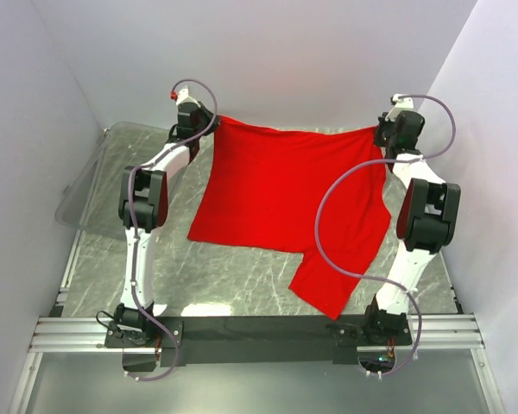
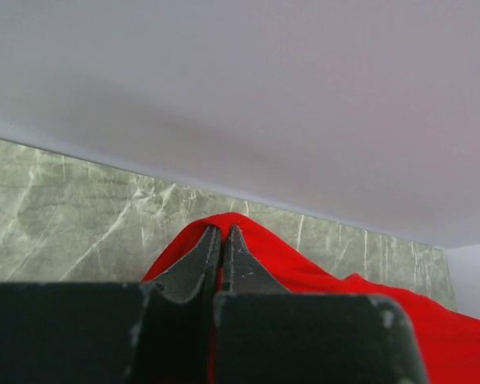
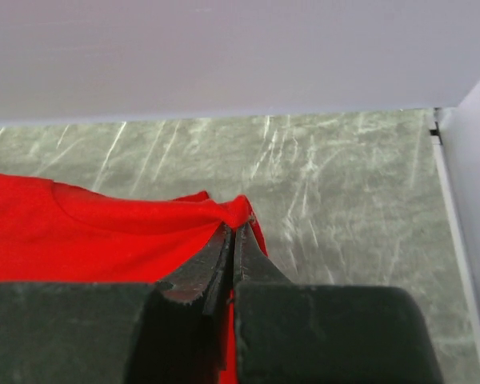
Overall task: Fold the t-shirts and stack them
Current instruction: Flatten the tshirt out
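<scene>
One red t-shirt (image 1: 285, 194), short-sleeved, plain. Location: middle and far part of the bench (image 1: 242, 276), far edge raised and drawn out between the two arms, near portion lying on the marbled surface, with one flap reaching toward the right arm's base (sleeve or lower corner, cannot tell).

Left pincer (image 2: 222, 232): jaws pressed together on the far-left corner of the cloth, red fabric bunched at the tips.

Right pincer (image 3: 238, 228): jaws likewise pinched together on the far-right corner, a fold of cloth nipped between them.

Purpose of hold, as judged: the two corners kept well apart put the far edge in tension, so the shirt hangs flat and creases pull out before it is laid square for folding.

Stage, as judged: spreading; no fold made, nothing stacked.

One clear plastic bin (image 1: 91, 185): far left of the bench, apart from the shirt.
</scene>
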`<act>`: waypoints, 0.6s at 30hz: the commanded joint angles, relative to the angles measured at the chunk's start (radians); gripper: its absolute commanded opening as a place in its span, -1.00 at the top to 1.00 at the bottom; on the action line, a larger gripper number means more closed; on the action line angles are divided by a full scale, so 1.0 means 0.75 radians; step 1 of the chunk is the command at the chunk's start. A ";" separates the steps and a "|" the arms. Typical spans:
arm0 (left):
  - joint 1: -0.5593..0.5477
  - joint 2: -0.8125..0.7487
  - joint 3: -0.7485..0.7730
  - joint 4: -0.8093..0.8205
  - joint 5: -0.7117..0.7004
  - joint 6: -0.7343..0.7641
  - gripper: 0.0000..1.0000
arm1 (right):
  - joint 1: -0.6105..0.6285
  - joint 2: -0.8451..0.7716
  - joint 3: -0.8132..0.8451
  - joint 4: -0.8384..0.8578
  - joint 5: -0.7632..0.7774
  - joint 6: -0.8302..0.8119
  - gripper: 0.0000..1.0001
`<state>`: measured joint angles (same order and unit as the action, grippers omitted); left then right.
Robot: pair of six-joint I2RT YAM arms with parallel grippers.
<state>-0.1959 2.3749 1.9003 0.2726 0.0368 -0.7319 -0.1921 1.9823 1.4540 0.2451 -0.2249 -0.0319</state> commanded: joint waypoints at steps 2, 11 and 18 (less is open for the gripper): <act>0.010 0.089 0.174 -0.050 0.008 -0.051 0.99 | 0.011 0.063 0.152 -0.040 -0.007 0.040 1.00; 0.034 0.096 0.199 -0.051 0.002 -0.051 0.99 | 0.009 0.120 0.246 -0.106 -0.168 -0.080 1.00; 0.053 0.088 0.193 0.003 0.069 -0.043 0.99 | 0.013 0.161 0.287 -0.143 -0.197 -0.117 1.00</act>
<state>-0.1661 2.4668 2.0033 0.2073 0.0559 -0.7650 -0.1871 2.0838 1.6169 0.1295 -0.3496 -0.0898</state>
